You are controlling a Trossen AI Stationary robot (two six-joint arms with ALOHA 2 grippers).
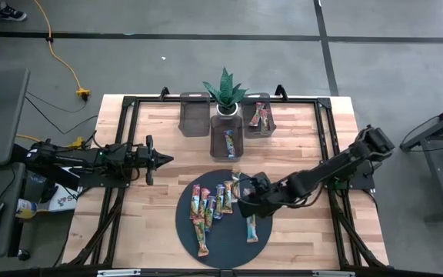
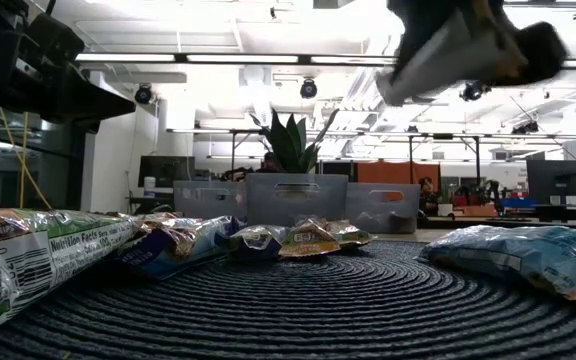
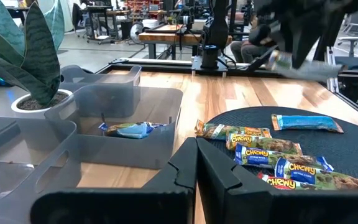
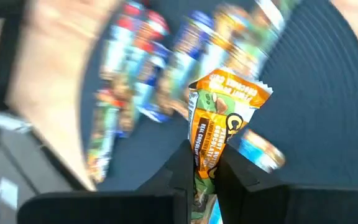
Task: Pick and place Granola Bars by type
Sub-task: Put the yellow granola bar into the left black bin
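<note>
Several granola bars (image 1: 210, 204) lie in a loose row on the dark round disc (image 1: 187, 231), and a blue one (image 1: 251, 228) lies apart on its right side. My right gripper (image 1: 244, 204) hovers over the disc, shut on an orange-wrapped bar (image 4: 219, 118). It also shows in the left wrist view, high above the disc (image 3: 294, 37). My left gripper (image 1: 160, 160) is shut and waits above the table left of the bins. The middle bin (image 1: 227, 127) holds one bar (image 1: 228, 143). The right bin (image 1: 258, 104) holds bars (image 1: 261, 119). My right gripper pinches the orange-wrapped bar between its two fingers, about mid-length (image 4: 209, 149). The fingers (image 4: 182, 171) come from above. The bar's crimped end (image 4: 229, 93) sticks out past the fingertips. The bar is lifted clear of the disc.
Three translucent grey bins stand at the table's far side; the left bin (image 1: 194, 114) looks empty. A potted plant (image 1: 224, 92) stands between them. Bare wood (image 1: 152, 208) lies left of the disc. A black frame (image 1: 325, 154) runs along the table's edges.
</note>
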